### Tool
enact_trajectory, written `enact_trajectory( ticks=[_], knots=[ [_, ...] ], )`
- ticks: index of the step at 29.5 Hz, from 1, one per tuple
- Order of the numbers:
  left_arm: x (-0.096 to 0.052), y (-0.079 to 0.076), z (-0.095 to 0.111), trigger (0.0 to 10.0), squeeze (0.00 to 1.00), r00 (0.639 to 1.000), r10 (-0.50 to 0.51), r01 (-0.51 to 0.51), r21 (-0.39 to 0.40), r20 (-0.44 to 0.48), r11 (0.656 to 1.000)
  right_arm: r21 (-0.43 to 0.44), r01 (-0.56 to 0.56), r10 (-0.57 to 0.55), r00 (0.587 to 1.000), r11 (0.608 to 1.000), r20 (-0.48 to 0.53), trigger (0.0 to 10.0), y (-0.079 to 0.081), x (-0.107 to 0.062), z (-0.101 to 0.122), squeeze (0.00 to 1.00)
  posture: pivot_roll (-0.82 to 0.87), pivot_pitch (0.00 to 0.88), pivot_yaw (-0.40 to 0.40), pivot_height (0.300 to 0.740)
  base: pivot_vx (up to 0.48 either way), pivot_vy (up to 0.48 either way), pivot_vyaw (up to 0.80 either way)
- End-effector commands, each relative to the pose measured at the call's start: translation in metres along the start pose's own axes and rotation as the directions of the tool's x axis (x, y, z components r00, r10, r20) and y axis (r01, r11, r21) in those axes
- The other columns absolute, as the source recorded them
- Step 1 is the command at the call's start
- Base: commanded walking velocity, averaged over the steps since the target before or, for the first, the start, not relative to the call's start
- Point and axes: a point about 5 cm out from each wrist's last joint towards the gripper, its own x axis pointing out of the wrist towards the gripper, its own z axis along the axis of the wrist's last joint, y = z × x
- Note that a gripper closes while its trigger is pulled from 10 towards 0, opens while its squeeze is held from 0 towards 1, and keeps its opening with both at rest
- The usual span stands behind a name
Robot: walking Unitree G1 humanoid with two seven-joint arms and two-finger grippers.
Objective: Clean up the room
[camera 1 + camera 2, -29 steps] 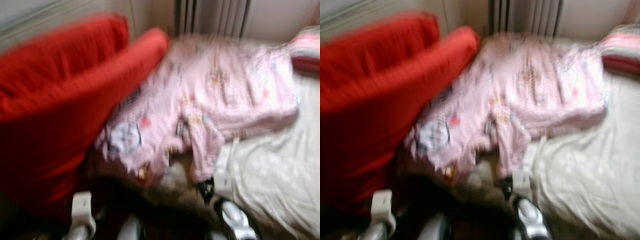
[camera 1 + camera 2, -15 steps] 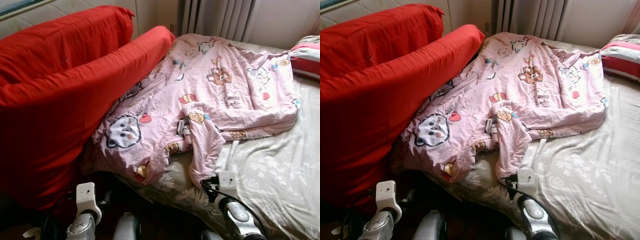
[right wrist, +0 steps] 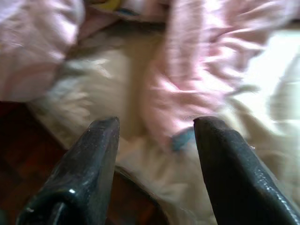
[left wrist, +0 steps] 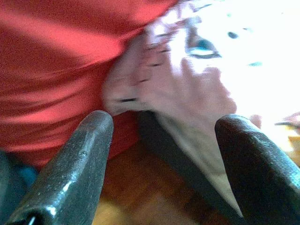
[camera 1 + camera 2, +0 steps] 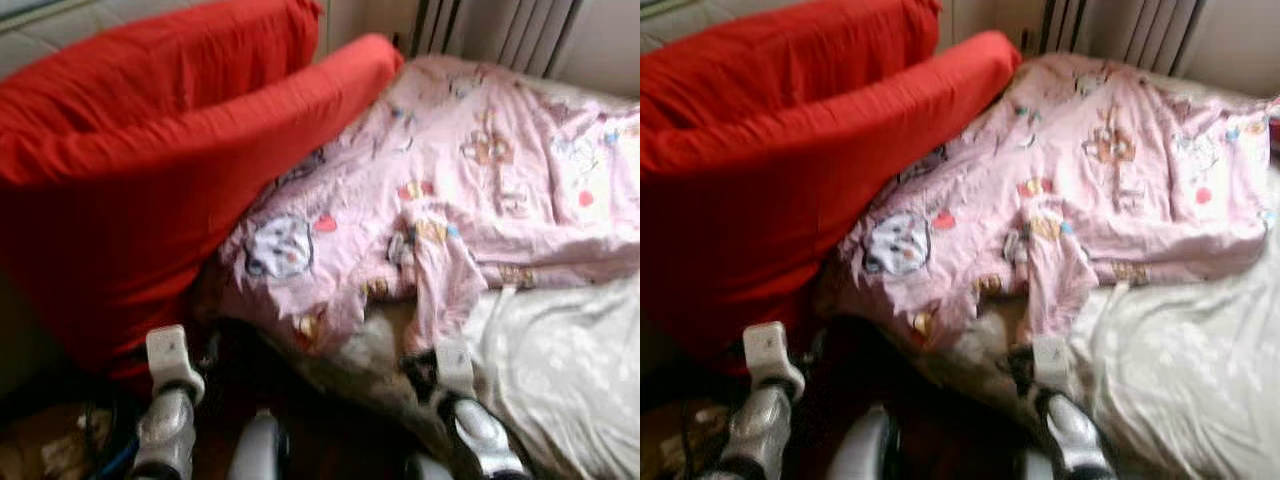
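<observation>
Barely begun: pink quilt [image 5: 470, 190] crumpled across bed [image 5: 560, 370], left hand [image 4: 159, 164] and right hand [image 3: 154, 164] both spread, empty.

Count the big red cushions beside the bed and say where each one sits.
2. The rear cushion stands against the wall; the front cushion leans before it, its edge on the pink blanket. More may be hidden behind them.
</observation>
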Motion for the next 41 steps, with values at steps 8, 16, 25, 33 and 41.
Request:
enact_trajectory(
  ticks=[8, 16, 25, 33, 41],
  knots=[
    [0.0, -0.001, 0.009, 10.0, 0.0, 0.997, -0.019, 0.019, 0.004, 0.07, 1.0, 0.003, 0.014, -0.014, 1.0, 1.0, 0.006, 10.0, 0.001, -0.002, -0.003, 0.0, 0.11, 0.189, -0.051, 0.632, 0.0, 0.0, 0.0],
    [-0.008, -0.007, 0.002, 10.0, 0.0, 0.996, -0.047, 0.047, -0.007, 0.074, 0.999, 0.017, 0.071, -0.072, 0.997, 0.997, 0.023, 10.0, -0.005, -0.003, -0.003, 0.0, 0.06, 0.211, -0.034, 0.632, 0.03, 0.0, 0.0],
    [-0.005, -0.011, 0.005, 10.0, 0.0, 0.996, -0.058, 0.059, -0.018, 0.067, 0.998, 0.019, 0.091, -0.091, 0.995, 0.996, 0.033, 10.0, -0.009, -0.006, -0.005, 0.0, 0.04, 0.238, -0.038, 0.632, 0.249, 0.0, 0.0],
    [-0.011, -0.011, 0.002, 10.0, 0.0, 0.995, -0.058, 0.06, -0.023, 0.079, 0.998, -0.009, 0.062, -0.062, 0.998, 0.998, 0.018, 10.0, -0.005, -0.007, -0.009, 0.0, 0.04, 0.265, -0.047, 0.632, 0.288, 0.0, 0.0],
    [-0.011, -0.011, 0.003, 10.0, 0.0, 0.995, -0.059, 0.062, -0.024, 0.083, 0.998, -0.011, 0.046, -0.046, 0.999, 0.999, 0.006, 10.0, 0.0, -0.008, -0.013, 0.0, 0.04, 0.276, -0.042, 0.632, 0.332, 0.0, 0.0]
  ],
)
